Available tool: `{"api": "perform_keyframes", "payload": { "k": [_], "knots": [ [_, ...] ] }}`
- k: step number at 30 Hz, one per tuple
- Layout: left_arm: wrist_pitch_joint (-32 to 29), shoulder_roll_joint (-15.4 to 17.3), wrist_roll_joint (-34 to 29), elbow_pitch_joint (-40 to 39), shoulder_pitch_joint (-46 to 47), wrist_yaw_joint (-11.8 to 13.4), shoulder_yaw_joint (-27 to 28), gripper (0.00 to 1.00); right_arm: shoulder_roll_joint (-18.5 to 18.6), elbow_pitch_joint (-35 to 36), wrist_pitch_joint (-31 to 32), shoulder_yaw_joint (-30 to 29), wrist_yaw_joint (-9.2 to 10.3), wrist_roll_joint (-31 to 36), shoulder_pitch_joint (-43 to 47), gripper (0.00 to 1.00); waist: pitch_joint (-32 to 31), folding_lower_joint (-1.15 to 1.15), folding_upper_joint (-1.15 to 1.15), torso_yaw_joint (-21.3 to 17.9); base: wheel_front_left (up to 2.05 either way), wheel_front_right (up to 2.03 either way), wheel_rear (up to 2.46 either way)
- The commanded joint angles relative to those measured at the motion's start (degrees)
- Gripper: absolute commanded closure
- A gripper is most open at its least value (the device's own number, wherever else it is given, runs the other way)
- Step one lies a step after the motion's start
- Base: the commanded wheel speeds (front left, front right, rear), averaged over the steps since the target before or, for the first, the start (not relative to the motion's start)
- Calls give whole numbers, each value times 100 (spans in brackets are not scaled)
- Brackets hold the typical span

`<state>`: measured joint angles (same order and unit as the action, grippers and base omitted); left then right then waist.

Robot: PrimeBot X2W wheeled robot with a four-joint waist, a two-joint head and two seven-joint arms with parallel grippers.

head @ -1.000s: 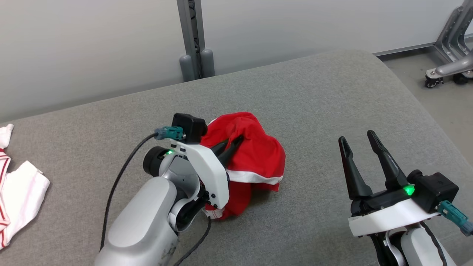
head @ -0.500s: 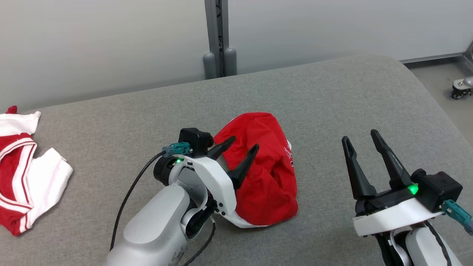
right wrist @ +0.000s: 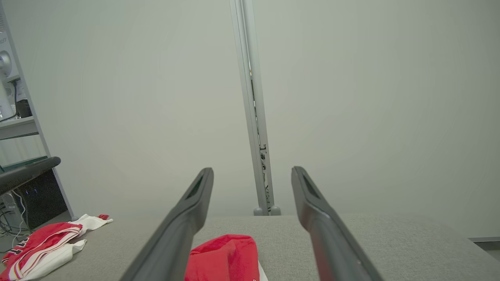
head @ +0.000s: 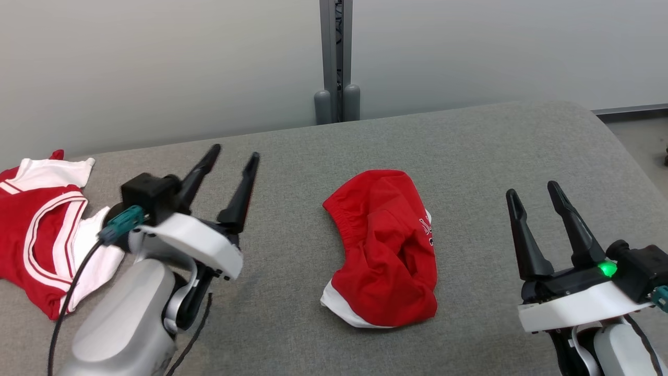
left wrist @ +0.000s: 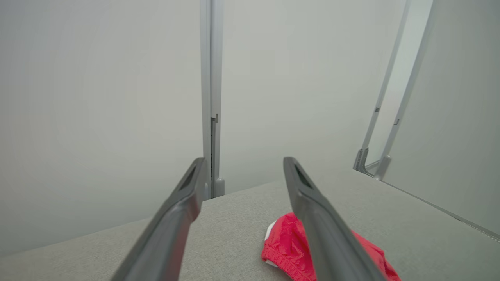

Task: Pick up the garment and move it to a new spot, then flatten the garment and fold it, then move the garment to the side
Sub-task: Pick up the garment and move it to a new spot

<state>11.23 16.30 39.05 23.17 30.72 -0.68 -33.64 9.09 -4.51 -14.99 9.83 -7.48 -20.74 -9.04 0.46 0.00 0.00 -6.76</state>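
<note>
The garment (head: 383,250), red with a white hem, lay crumpled near the middle of the grey table (head: 469,146), touching neither gripper. Bare cloth-covered top ran from it to the far edge and to the rounded far-right corner, and a bare strip lay between it and each gripper. The left gripper (head: 235,152) hung open and empty to its left. The right gripper (head: 531,188) stood open and empty to its right. A jersey (head: 42,230) lay far left, well apart from the garment. A post (head: 336,52) rose behind the far edge. Two grippers, one garment, one jersey, one post.
</note>
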Motion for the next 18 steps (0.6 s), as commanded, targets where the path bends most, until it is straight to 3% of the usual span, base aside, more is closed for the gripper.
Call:
{"api": "perform_keyframes", "payload": {
  "k": [1, 6, 11, 18],
  "knots": [
    [91, 87, 18, -117, -185, 128, 133, 0, 23, 30, -27, -53, -3, -42, 38, 0, -4, 0, 0, 19, 0, 0, 0],
    [353, 284, -36, -612, -960, 661, 642, 0, 46, 42, -28, -235, -3, -69, 144, 0, 17, 0, 0, 84, 0, 0, 0],
    [399, 118, -453, -1106, -1660, 1119, 1227, 0, 53, -5, -28, -252, -3, -6, 239, 0, 93, 0, 0, 161, 0, 0, 0],
    [395, -557, -1160, -1776, -2586, 987, 2255, 0, 45, 39, -28, -329, -3, -8, 335, 0, 210, 0, 0, 231, 0, 0, 0]
  ]
}}
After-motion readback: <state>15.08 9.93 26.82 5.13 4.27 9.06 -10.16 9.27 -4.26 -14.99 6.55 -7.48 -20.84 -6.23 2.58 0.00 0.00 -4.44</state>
